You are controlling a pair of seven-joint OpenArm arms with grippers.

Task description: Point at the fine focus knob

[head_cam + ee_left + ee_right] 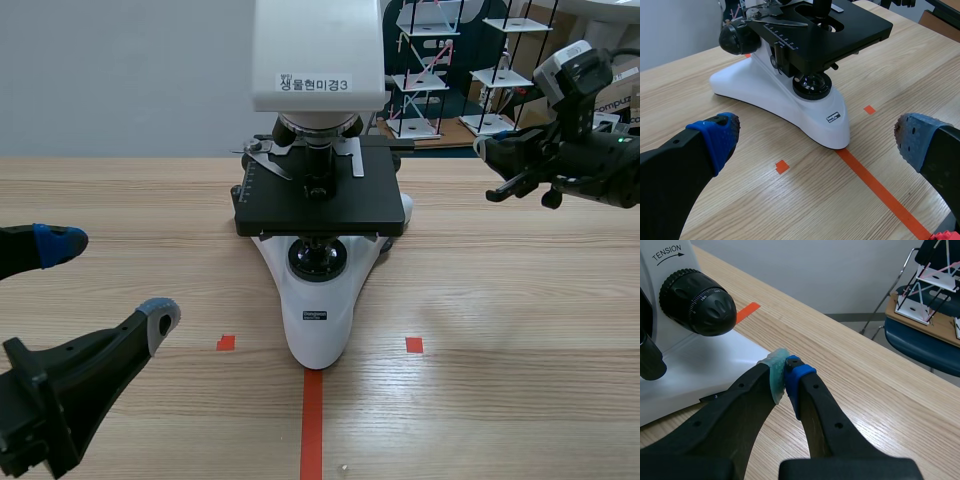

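Right gripper (497,192) pinched closed on nothing; approach step.
Scene: it hung raised, well apart from the microscope (318,200); left gripper (110,280) low, fingers spread. Left wrist: microscope base ahead. Right wrist: fine focus knob (719,310) ahead of the tips, not touching. Next move probably needed the tip nearer the small end cap.

Wood table (520,300). Past its far right corner: black wire-frame models (418,80) w/ white plates & pink strings, standing on a wood board (935,322) atop a blue chair seat (922,342).
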